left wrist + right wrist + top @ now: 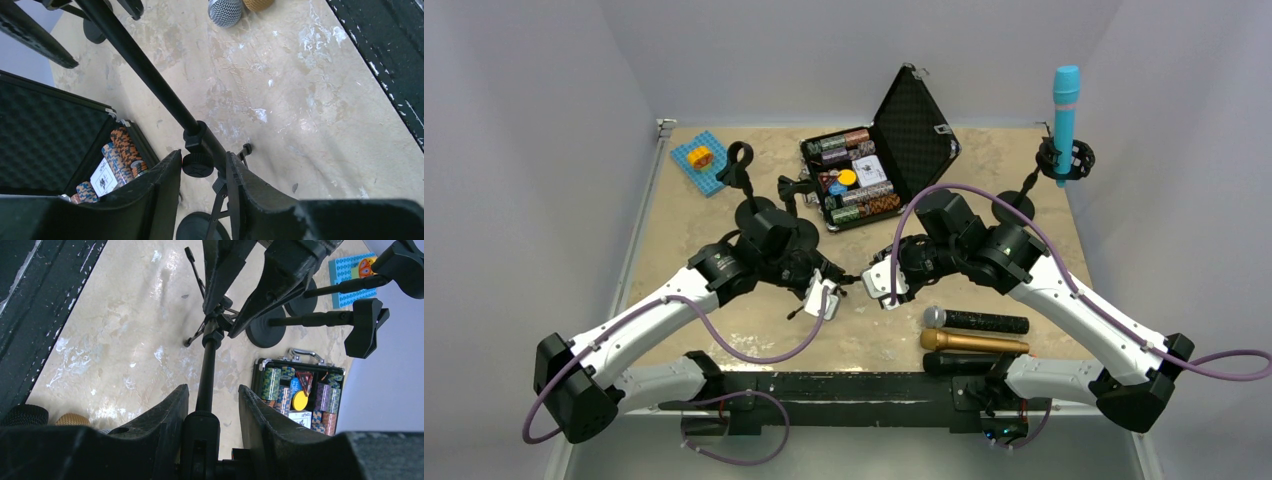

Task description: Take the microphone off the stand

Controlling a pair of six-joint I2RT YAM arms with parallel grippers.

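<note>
The blue microphone is seen upright in the far stand, at the far right corner of the table, well apart from both grippers. Three other microphones are laid side by side near the base of the right arm. Between the two grippers a small stand with tripod legs is found, and no microphone is seen in it.

The right gripper is closed about the upper end of this small stand and seems to grasp it. The left gripper is placed around the pole beside the knob. One finger appears to touch the pole, but whether it is clenched cannot be told.

Several dangers are judged from here. If the small stand is let go on one side while the other side is not firm, it may be dropped, and the lying microphones may be struck and set rolling. The two wrists are very near each other, so a careless turn could bring them into contact. The open case of chips is just behind and could be hit by the tripod legs. If the blue microphone is pulled sideways and not along its clip, the far stand may be tipped over, since its weight is carried high.
</note>
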